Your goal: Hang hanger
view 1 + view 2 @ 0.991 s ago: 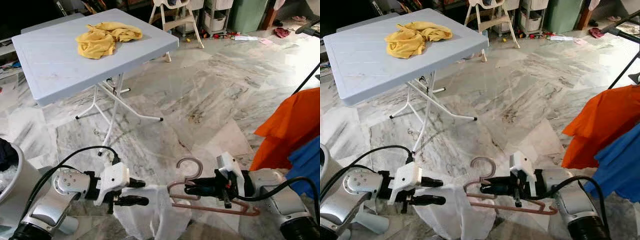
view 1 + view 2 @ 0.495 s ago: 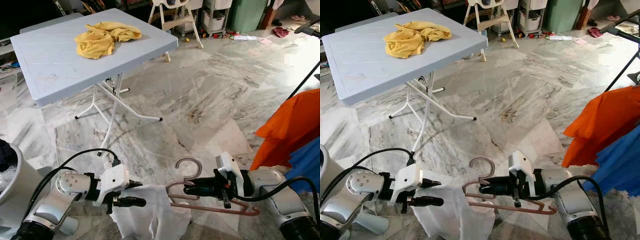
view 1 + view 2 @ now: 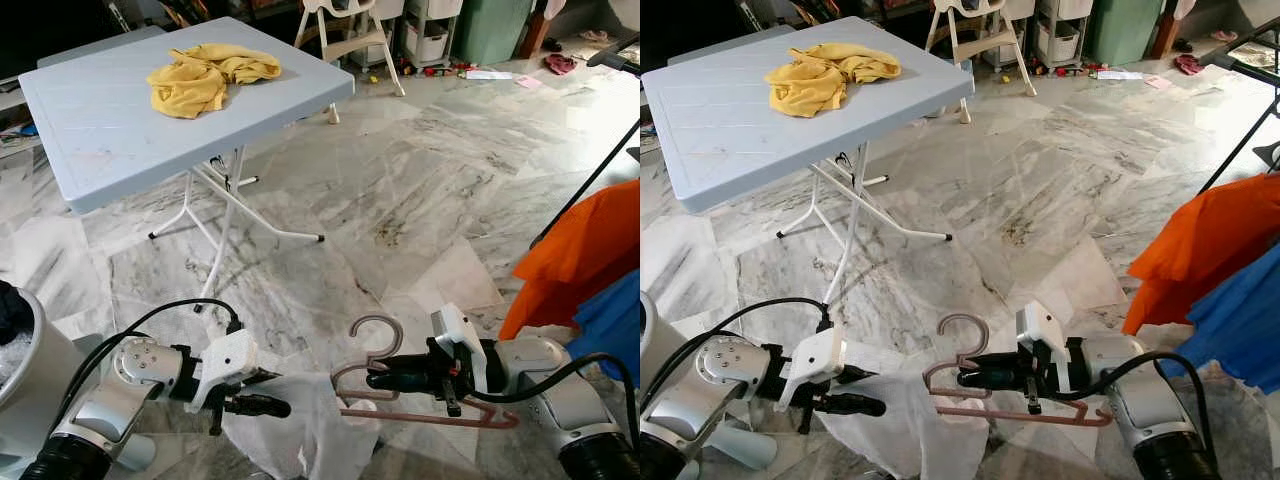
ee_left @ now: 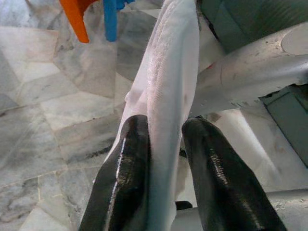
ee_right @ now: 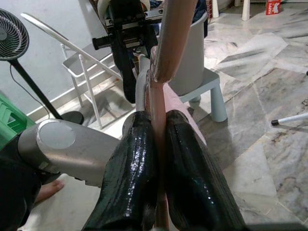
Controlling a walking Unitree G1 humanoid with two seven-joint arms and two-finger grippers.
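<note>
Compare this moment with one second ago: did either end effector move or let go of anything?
Little changed. The left end effector dipped slightly, still open around the white cloth, whose edge now sags lower. The right end effector stays shut on the hanger, in the same place. The slight shift of the table is camera motion.

Right gripper (image 5: pixel 158 144) fingers (image 5: pixel 132 173) pinched tight on pink hanger (image 5: pixel 166 53) bar, bar running straight up between them. Behind: left arm (image 5: pixel 62 149), silver, with black gripper assembly above. Grey child chair (image 5: pixel 202 82) on marble floor (image 5: pixel 260 125). Black standing fan (image 5: pixel 12 41) against wall.
</note>
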